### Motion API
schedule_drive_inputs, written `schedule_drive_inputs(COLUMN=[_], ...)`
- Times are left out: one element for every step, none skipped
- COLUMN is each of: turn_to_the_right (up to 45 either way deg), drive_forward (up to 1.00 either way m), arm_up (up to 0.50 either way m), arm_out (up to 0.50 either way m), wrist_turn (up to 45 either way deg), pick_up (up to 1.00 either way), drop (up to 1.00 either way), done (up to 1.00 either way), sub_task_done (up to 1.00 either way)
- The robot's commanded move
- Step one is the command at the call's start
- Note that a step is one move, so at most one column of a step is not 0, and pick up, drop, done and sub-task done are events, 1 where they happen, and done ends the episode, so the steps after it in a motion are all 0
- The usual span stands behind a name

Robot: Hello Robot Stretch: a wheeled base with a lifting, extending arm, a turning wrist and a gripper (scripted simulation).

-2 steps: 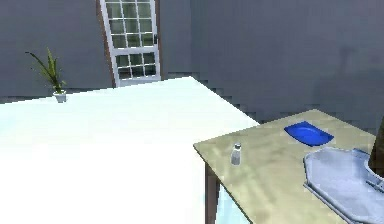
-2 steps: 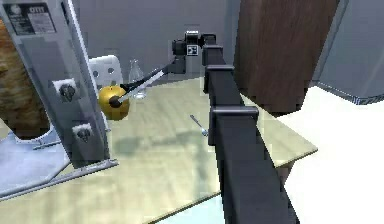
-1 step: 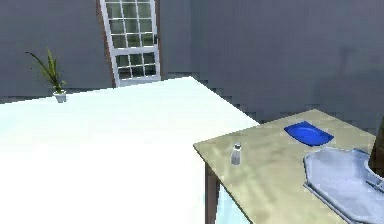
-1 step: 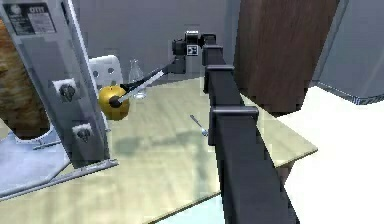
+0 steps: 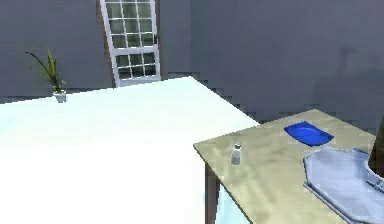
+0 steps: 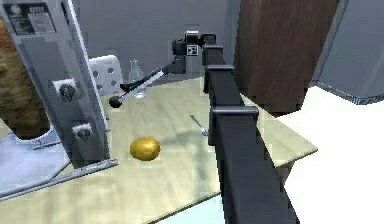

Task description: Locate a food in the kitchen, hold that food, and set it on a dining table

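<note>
gripper (image 6: 122, 97) sat beyond the golden rounded food (image 6: 145, 149), near a glass flask (image 6: 135, 72); you couldn't tell its hold. risk: your next sweep could topple the flask.

The arm (image 6: 236, 135) is a dark, almost black square bar built of nested box sections, stepped where one meets the next, with sharp edges and a faint grey sheen on top. At its far end a blocky dark body carries the jaws and a small white square (image 6: 190, 46) with black marks. Thin dark fingers (image 6: 145, 83) end in a small rounded black tip.
</note>
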Motion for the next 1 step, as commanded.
schedule_drive_inputs(turn_to_the_right=[0.0], drive_forward=[0.00], arm_up=[0.00], arm_out=[-0.10], wrist_turn=[0.0], pick_up=[0.00], drop=[0.00], done=[0.00], sub_task_done=[0.00])
